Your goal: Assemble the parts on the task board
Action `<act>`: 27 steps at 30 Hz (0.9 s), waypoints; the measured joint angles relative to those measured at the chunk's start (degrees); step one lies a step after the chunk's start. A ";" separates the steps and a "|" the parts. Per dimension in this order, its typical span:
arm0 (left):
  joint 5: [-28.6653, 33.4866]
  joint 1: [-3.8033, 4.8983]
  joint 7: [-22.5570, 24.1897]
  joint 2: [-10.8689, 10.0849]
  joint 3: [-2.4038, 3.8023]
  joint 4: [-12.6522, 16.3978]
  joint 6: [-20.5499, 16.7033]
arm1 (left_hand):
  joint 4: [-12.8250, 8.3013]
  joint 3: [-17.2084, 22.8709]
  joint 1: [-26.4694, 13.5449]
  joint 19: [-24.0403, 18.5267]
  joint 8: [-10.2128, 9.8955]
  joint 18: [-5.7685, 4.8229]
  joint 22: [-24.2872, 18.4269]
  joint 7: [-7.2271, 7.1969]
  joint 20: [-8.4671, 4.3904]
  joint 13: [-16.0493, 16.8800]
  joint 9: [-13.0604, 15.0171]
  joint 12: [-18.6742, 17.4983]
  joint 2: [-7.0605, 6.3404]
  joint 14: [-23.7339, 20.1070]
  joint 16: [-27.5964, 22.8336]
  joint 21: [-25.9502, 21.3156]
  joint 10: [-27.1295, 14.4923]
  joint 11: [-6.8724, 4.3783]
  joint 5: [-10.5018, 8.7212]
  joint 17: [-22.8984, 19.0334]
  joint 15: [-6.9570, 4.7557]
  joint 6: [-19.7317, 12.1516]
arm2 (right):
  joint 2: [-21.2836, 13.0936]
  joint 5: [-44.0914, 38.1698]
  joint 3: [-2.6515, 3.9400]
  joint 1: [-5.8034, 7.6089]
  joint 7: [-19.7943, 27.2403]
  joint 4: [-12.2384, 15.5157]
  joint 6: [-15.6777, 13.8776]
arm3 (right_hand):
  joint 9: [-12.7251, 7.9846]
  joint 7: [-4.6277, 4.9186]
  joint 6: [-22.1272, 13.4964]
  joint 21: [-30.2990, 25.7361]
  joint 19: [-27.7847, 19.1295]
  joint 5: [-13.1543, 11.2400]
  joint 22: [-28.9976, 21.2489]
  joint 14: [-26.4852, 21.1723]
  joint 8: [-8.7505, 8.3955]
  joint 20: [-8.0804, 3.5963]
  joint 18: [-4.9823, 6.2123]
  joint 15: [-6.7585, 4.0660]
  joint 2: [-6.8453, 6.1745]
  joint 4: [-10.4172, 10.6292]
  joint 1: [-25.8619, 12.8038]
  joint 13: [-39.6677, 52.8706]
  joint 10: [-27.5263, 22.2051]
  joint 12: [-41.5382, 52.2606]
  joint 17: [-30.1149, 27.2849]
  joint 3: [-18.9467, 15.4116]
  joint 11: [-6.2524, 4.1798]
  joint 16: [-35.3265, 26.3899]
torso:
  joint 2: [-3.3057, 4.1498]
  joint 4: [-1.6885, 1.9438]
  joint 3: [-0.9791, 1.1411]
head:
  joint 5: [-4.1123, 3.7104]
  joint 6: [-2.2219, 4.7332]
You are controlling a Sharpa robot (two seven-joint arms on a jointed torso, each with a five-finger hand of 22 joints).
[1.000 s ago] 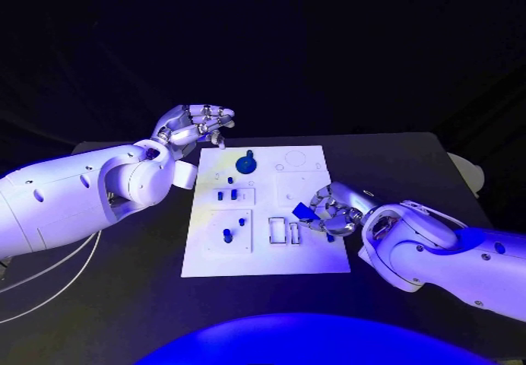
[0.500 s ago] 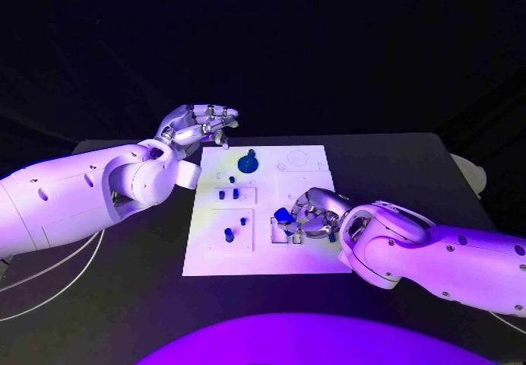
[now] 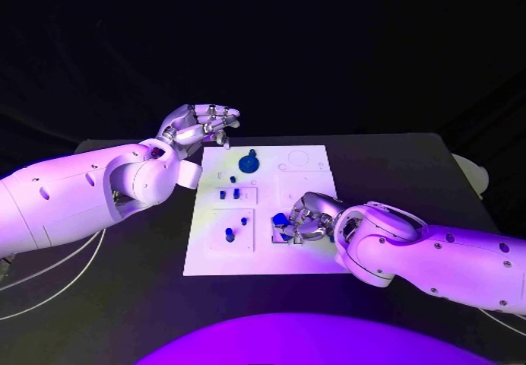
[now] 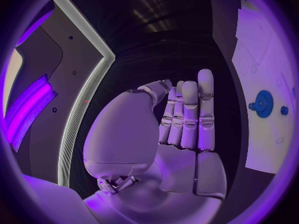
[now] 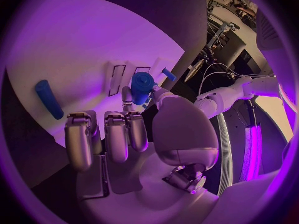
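The task board (image 3: pixel 263 251) lies in the middle of the black table (image 3: pixel 394 163), its long sides running from 12 to 6 o'clock in the head view. Bare table shows as a wide strip off the board's 3 o'clock edge at the far end, and another along the 6 o'clock edge.

The right hand (image 3: pixel 304 218) sits over the board's nearer half, toward the 3 o'clock edge, above the rectangular slots (image 5: pixel 127 76). It pinches a blue part (image 5: pixel 142 86) between thumb and a finger; the other fingers (image 5: pixel 117 137) are curled beside it. In the right wrist view the part hangs just off the slots; whether it touches the board I cannot tell. A blue rod-shaped part (image 5: pixel 49 99) stands upright on the board, well apart from the hand.

The left hand (image 3: pixel 198 125) is off the board, beyond its far corner at about 11 o'clock, above the table. In the left wrist view its fingers (image 4: pixel 190 112) stand straight, pressed side by side, with nothing in the palm.

A blue gear (image 3: pixel 248 163) stands at the board's far end, near 12 o'clock. Small blue pegs (image 3: pixel 227 195) stand along the 9 o'clock side, with two more (image 3: pixel 232 232) nearer.
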 measured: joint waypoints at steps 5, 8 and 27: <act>0.00 0.00 -0.03 -0.08 0.00 0.02 0.04 | 0.00 0.00 0.00 0.00 0.00 0.00 0.00 0.00 0.00 0.00 0.00 0.00 0.00 0.00 0.00 0.00 0.00 0.00 0.00 0.00 0.00 0.00 | 0.28 -0.01 -0.02 -0.03 -0.34 -0.29 0.69 | 0.35 -0.78 0.79 0.00 0.00 -0.25 0.00 -0.20 0.47 0.00 0.00 -0.20 -0.16 0.08 -1.15 0.00 0.17 -0.20 0.00 -0.24 -0.24 0.00 | -0.01 -0.01 0.01 | 0.10 -0.01; 0.00 0.00 -0.05 -0.12 0.00 0.03 0.05 | 0.00 0.00 0.00 0.00 0.00 0.00 0.00 0.00 0.00 0.00 0.00 0.00 0.00 0.00 0.00 0.00 0.00 0.00 0.00 0.00 0.00 0.00 | 0.38 -0.02 -0.04 -0.05 -0.50 -0.36 1.08 | 0.45 -1.78 1.98 0.00 -0.02 -0.31 0.00 -0.21 0.66 -0.02 0.00 -0.21 -0.07 0.15 -2.03 0.00 0.17 -0.29 0.00 -0.66 -0.24 0.00 | -0.01 -0.03 0.03 | 0.16 -0.01; 0.01 0.01 -0.14 -0.23 0.01 0.13 0.11 | 0.00 0.00 -0.06 0.00 0.00 0.00 -0.05 0.00 0.00 0.05 -0.01 0.27 0.54 0.00 0.00 0.00 -0.20 0.20 0.22 -0.05 0.00 0.00 | 0.99 -0.72 -0.09 -0.07 -2.22 -1.05 1.17 | 2.07 -2.61 1.30 -0.92 0.00 -7.24 0.04 0.00 2.43 -0.41 -0.01 -0.41 1.04 0.24 -15.02 0.04 0.16 -2.46 -0.02 -10.27 -0.24 0.00 | -0.04 -0.02 -0.02 | 0.06 -0.01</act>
